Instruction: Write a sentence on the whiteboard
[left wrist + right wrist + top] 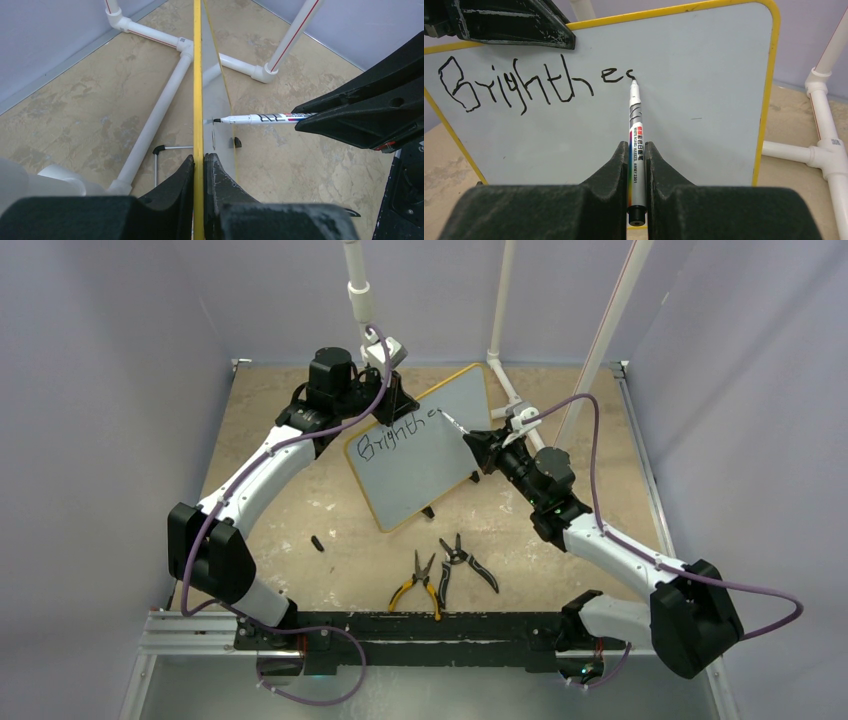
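The whiteboard stands tilted mid-table, white with a yellow rim. My left gripper is shut on its top edge. The sentence reads "Brighthes" in black script along the board's upper part. My right gripper is shut on a white marker, whose black tip touches the board just after the last letter. From above, the marker reaches the board from the right, held by the right gripper.
Two pairs of pliers, one yellow-handled and one black, lie near the front. A small black cap sits left of them. White pipe frame stands behind the board at the back right.
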### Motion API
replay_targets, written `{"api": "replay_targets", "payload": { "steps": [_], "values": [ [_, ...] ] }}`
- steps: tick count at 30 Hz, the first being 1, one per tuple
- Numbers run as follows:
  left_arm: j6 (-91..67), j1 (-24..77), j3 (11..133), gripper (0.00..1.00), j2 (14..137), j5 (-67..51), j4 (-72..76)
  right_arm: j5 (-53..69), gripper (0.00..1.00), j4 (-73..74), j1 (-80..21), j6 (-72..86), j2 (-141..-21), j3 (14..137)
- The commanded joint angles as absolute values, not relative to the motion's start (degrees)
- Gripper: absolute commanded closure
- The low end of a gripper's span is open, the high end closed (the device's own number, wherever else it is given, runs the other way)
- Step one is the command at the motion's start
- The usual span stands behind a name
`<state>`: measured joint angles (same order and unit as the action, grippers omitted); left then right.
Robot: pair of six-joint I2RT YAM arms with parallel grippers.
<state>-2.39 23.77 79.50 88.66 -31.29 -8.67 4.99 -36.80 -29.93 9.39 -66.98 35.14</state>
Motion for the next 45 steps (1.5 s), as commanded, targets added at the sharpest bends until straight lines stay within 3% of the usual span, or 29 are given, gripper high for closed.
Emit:
{"api": "replay_targets", "payload": {
  "steps": [1, 18, 30, 45],
  "values": [
    [-1.47, 23.82, 79.37, 1.00, 87.80, -32.17, -5.66, 3.38, 1.00, -34.61, -29.94, 9.32, -66.28, 34.81],
    [-1.54, 23.82, 79.13, 1.00, 87.45, -32.23, -5.53, 10.39, 1.00, -37.38, -30.15, 9.18, -61.87, 32.48],
    [-1.49, 23.82, 78.84, 1.00, 87.30, -32.08, -5.45, 1.62, 1.00, -37.06, -30.13, 11.77, -64.60, 37.48],
    [-1.38, 23.82, 78.68, 1.00, 87.46, -32.16, -5.45, 0.52, 1.00, -38.24, -30.06, 10.92, -66.77, 39.11]
  ]
}}
